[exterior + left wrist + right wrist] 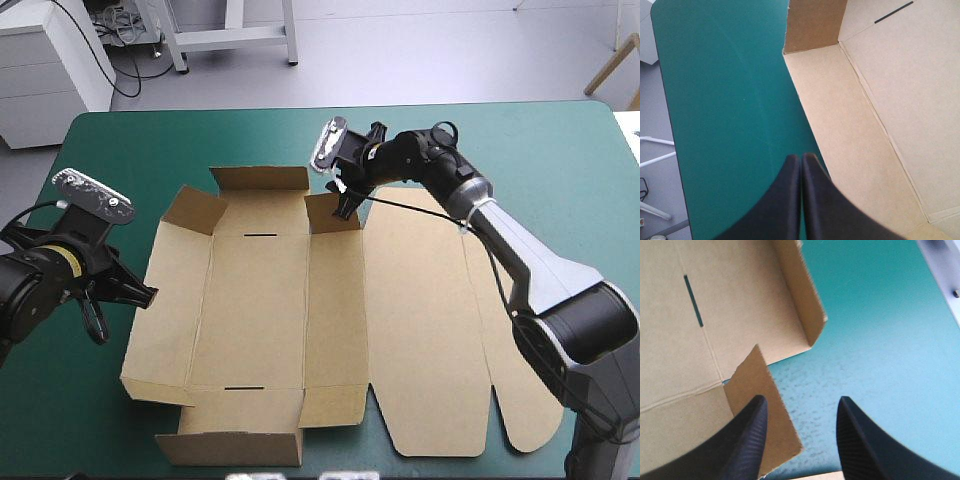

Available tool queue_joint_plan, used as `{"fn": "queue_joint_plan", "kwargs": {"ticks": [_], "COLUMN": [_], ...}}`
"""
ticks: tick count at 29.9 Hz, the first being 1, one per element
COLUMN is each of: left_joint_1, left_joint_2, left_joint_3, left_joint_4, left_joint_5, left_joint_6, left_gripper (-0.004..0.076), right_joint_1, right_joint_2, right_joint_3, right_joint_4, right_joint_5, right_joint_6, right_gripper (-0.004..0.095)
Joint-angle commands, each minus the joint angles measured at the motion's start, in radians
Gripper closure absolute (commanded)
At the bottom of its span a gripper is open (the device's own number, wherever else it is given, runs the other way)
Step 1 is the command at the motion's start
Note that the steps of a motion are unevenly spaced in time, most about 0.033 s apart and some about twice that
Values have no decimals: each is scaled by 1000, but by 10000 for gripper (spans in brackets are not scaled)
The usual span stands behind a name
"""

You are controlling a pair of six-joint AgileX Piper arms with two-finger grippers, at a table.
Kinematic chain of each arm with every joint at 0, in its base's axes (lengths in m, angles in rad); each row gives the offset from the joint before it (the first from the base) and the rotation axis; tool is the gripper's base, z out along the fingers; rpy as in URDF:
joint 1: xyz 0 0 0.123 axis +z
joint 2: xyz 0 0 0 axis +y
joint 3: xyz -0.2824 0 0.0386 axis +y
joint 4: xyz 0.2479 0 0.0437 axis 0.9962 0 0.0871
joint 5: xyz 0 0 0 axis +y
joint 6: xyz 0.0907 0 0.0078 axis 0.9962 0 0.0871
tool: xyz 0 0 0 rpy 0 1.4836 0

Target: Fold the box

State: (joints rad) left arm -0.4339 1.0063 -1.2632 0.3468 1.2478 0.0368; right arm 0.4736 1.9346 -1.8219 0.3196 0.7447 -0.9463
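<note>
The brown box (270,310) lies in the middle of the table as a cut sheet, its far flap (260,180) and left wall partly raised and its lid (430,320) flat to the right. My left gripper (148,294) is shut and empty, with its tip (801,158) at the outer edge of the box's left wall (850,125). My right gripper (343,205) hovers at the far right corner of the tray part. It (800,407) stands open, a small raised corner flap (771,410) beside one finger, partly in the gap. The slotted panel (700,340) lies ahead.
Bare teal-green cover (100,420) surrounds the box, widest at the far right (540,150). The table's left edge (662,100) runs close beside my left gripper. A near flap (240,445) of the box reaches almost to the front edge.
</note>
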Motion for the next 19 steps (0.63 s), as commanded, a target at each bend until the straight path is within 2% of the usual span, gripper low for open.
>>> {"fn": "queue_joint_plan", "kwargs": {"ticks": [1, 5, 8, 15, 19], "left_joint_1": [-3, -3, -3, -3, -3], "left_joint_2": [-12, -12, -12, -12, -12], "left_joint_3": [-24, -24, -24, -24, -24], "left_joint_4": [2, 2, 2, 33, 43], "left_joint_5": [-37, -37, -37, -37, -40], "left_joint_6": [-13, -13, -13, -13, -13], "left_gripper": [734, 734, 734, 734, 734], "right_joint_1": [-30, -76, -118, -228, -278], "right_joint_2": [-118, -176, -224, -316, -347], "right_joint_3": [-53, -59, -59, -59, -59], "right_joint_4": [4, 2, 2, 2, 2], "right_joint_5": [-34, -25, 16, 142, 218], "right_joint_6": [119, 288, 399, 526, 573], "right_gripper": [495, 515, 598, 908, 926]}}
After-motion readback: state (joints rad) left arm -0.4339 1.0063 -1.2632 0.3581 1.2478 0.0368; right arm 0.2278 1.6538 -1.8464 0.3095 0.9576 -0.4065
